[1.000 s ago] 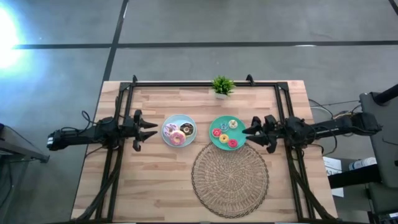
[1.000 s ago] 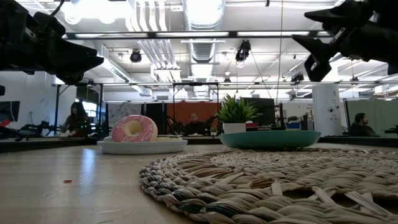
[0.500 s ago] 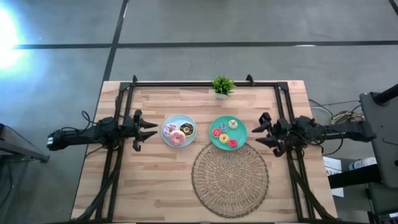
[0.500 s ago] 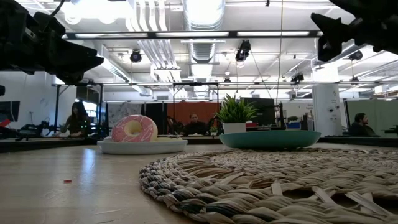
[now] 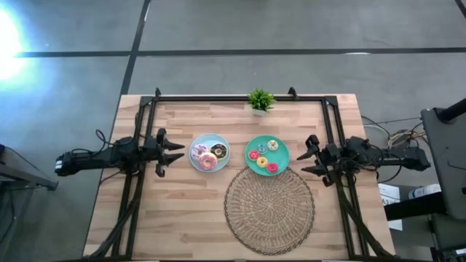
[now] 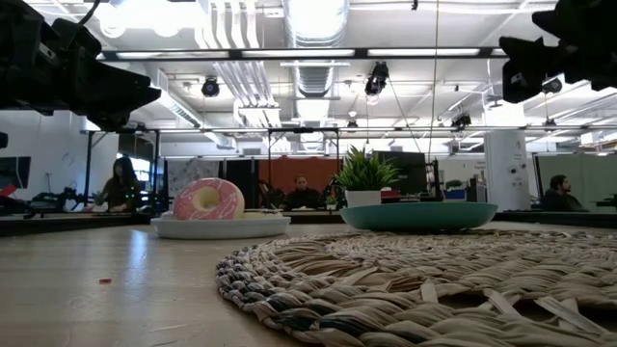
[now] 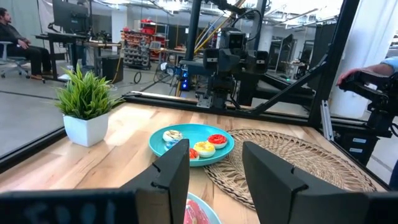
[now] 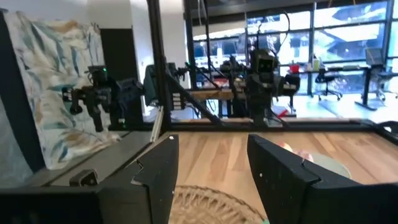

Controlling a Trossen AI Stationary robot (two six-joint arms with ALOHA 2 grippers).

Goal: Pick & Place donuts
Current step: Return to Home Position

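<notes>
Three larger donuts lie on a light blue plate; the pink one stands out in the low view. Five smaller donuts sit on a green plate, which the left wrist view also shows as a green plate. My left gripper hovers open above the table, just left of the blue plate, pointing at it; in its wrist view the left gripper holds nothing. My right gripper hangs open to the right of the green plate, and the right gripper is empty too.
A large round woven mat lies near the table's near edge, below the two plates. A small potted plant stands by the far edge. Black frame rails run along the table's left, right and far sides. People sit in the room beyond.
My right gripper has drawn back from the green plate's rim toward the table's right edge, staying open. The left arm and all donuts have kept still.
</notes>
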